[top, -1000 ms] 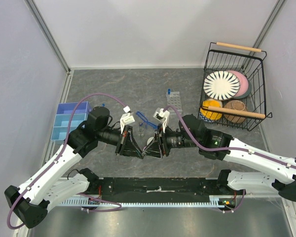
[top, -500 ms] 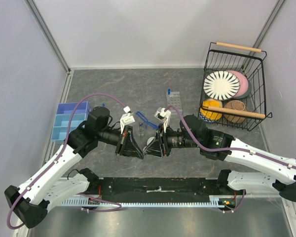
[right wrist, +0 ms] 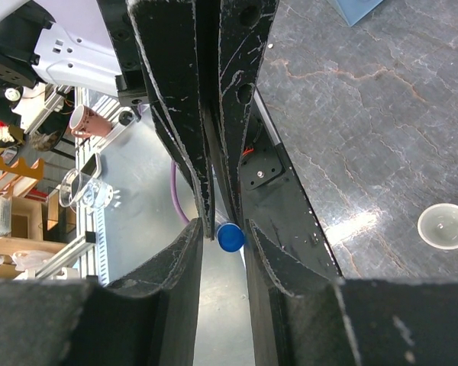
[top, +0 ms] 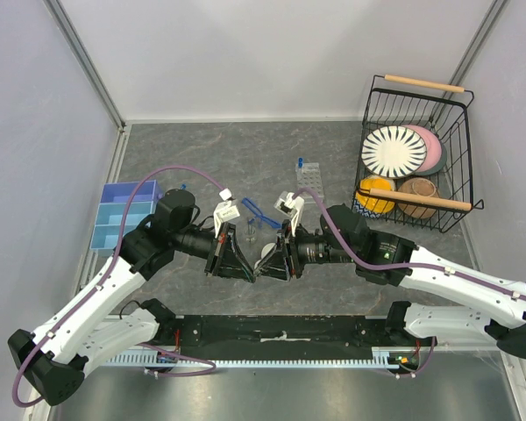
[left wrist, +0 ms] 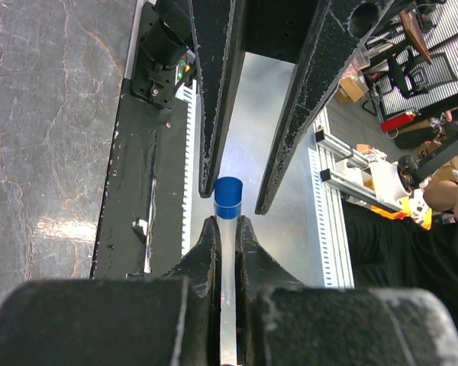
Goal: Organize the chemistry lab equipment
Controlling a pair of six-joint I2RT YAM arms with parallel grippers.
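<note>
Blue-capped tube (left wrist: 228,200): one, clamped in the closed left end effector (left wrist: 226,226), held near the middle of the surface's (top: 202,149) near edge. Right end effector (right wrist: 224,224): parted, fingers flanking the tube's cap. Tube rack (top: 308,182): upright, right of centre.

Light: bright, diffuse, from overhead; glare in the wrist views only.
Top view is sharp edge to edge, with only faint, soft shadows on the worktop (top: 202,149). Left wrist view: pale sheen on the dark stone at left. The left tool (left wrist: 227,223) goes soft and featureless toward the bottom edge, but the blue-capped tube (left wrist: 228,200) is crisp. Right wrist view: white glare streak beside the small white dish (right wrist: 445,226). The right tool (right wrist: 223,226) is blurred near the lens, and lines splay at the frame edges.
</note>
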